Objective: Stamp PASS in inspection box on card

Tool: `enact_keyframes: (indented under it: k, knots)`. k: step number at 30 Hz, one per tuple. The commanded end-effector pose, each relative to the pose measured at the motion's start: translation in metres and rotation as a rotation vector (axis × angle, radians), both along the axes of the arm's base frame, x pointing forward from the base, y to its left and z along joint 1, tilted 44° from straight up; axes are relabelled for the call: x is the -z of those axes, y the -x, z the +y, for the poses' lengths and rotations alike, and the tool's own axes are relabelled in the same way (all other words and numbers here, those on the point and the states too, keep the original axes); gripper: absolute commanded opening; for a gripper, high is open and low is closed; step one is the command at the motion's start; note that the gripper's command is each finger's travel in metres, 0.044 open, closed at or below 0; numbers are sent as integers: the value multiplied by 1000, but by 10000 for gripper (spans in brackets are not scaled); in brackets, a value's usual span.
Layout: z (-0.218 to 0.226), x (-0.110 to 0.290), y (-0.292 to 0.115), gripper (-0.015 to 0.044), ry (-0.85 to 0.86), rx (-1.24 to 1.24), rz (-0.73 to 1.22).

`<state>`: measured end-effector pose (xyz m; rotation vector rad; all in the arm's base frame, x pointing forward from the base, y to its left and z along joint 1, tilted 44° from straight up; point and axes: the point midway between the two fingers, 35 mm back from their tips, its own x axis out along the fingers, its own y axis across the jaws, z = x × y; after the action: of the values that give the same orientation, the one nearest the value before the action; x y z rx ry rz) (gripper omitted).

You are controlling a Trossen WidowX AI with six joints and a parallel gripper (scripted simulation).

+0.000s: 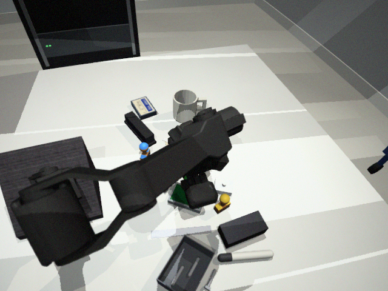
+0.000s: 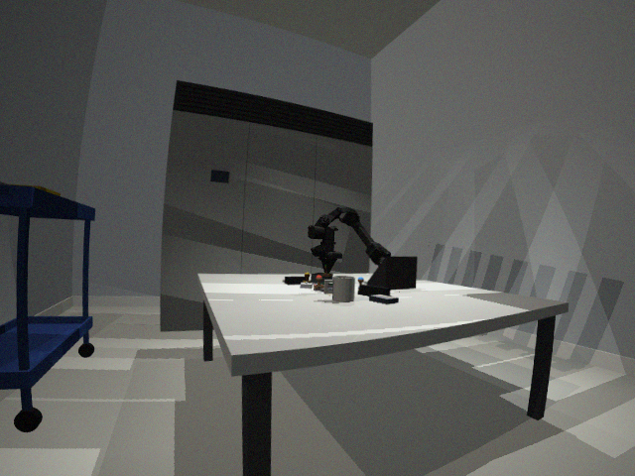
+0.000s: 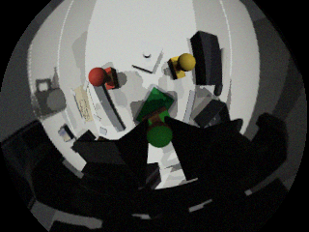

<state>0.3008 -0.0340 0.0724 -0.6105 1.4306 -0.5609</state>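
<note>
My gripper point(image 3: 156, 120) point(image 2: 326, 267) is shut on a stamp with a green knob point(image 3: 160, 134). It holds the stamp right above the green ink pad point(image 1: 177, 193) point(image 3: 154, 103), which sits in a grey case. I cannot tell whether the stamp touches the pad. In the top view the arm hides the stamp and fingers. A small white lid with a knob lies just beyond the pad. A yellow-knobbed stamp point(image 1: 223, 202) point(image 3: 184, 64) stands beside the pad, a red-knobbed stamp point(image 3: 98, 77) to the other side, and a blue-knobbed stamp point(image 1: 143, 150) farther off.
A grey mug point(image 1: 185, 105), a blue-and-white card point(image 1: 143, 107) and a black bar point(image 1: 139, 127) lie at the back. A black box point(image 1: 242, 228), a marker point(image 1: 245, 255), a pale strip point(image 1: 180, 231) and a parts tray point(image 1: 186, 266) lie in front. The arm's base stands on a dark block point(image 1: 19, 159).
</note>
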Motion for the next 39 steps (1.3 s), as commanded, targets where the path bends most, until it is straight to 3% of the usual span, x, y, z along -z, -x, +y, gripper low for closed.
enact_keyframes:
  k: [1, 14, 39]
  knots:
    - [4, -5, 0, 0, -5, 3, -3]
    - [19, -16, 1, 0, -5, -10, 10]
    - [119, 69, -31, 0, 22, -517, 483]
